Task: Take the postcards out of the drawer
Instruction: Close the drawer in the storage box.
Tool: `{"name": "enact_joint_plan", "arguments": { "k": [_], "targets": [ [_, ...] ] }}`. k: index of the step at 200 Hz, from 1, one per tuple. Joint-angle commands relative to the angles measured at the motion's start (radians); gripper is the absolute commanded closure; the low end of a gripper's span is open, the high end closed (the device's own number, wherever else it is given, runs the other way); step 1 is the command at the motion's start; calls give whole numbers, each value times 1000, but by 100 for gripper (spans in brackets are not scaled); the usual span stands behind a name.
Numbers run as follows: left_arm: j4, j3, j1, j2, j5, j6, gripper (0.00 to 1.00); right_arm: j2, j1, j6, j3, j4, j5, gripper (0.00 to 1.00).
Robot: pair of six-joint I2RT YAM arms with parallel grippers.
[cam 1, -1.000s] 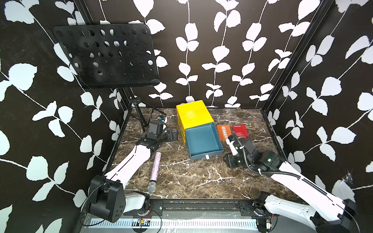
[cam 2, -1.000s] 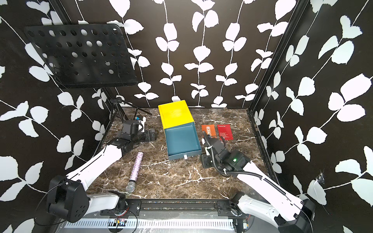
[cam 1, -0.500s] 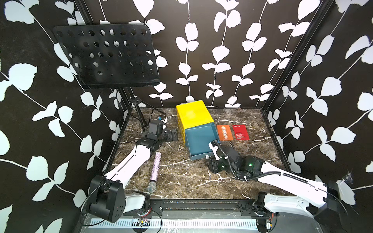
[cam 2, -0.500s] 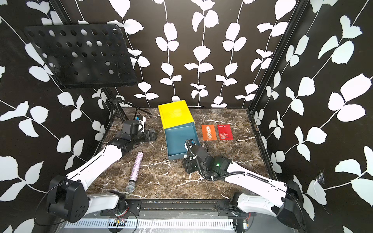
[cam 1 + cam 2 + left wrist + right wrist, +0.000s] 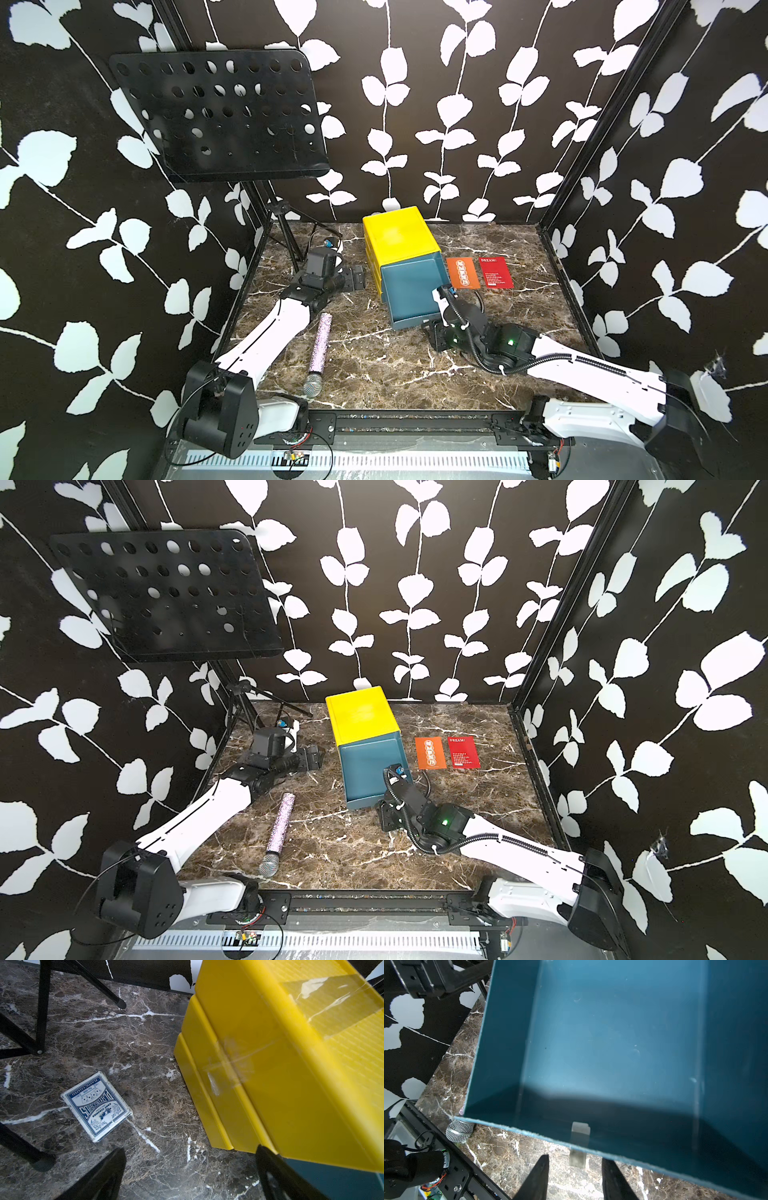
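**Facing the drawer [image 5: 409, 291] front with jaws parted**

In both top views we see the teal drawer pulled forward out of the yellow cabinet [image 5: 399, 232]. Just beside it, an orange postcard [image 5: 463, 272] and a red postcard [image 5: 496, 272] lie flat on the marble table [image 5: 374, 365]. They are near each other but apart, with the orange one closer to the drawer. The right gripper [image 5: 432, 330] sits low at the drawer's front edge. The left gripper [image 5: 353, 279] lies at the cabinet's other side, and a glittery microphone [image 5: 318, 353] lies on the table nearby.

In the left wrist view we see the cabinet's yellow side and a blue-and-white card box [image 5: 96, 1106] flat on the marble, apart from the cabinet. The left gripper's fingers [image 5: 112, 1165] stand wide apart, holding nothing.

In the right wrist view the drawer's floor and walls show plain teal. A small grey tab [image 5: 578, 1159] hangs from its front wall. The right gripper's fingers [image 5: 537, 1178] stand released, one on each side of the tab, with a gap on both sides.
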Motion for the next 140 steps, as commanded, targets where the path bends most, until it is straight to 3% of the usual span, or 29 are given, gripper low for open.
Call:
{"name": "enact_joint_plan", "arguments": {
  "k": [1,17,72,140],
  "targets": [
    [-14,9,6,-35,-16,17,1,32,4,23,-20,84,8,68],
    [-16,9,6,-35,-17,18,1,51,4,21,-13,88,6,71],
    [-20,10,6,-36,-22,20,1,48,0,-7,6,63,48,97],
    [-36,17,6,-48,-34,31,1,78,-90,-117,129,20,1,99]
  ]
}}
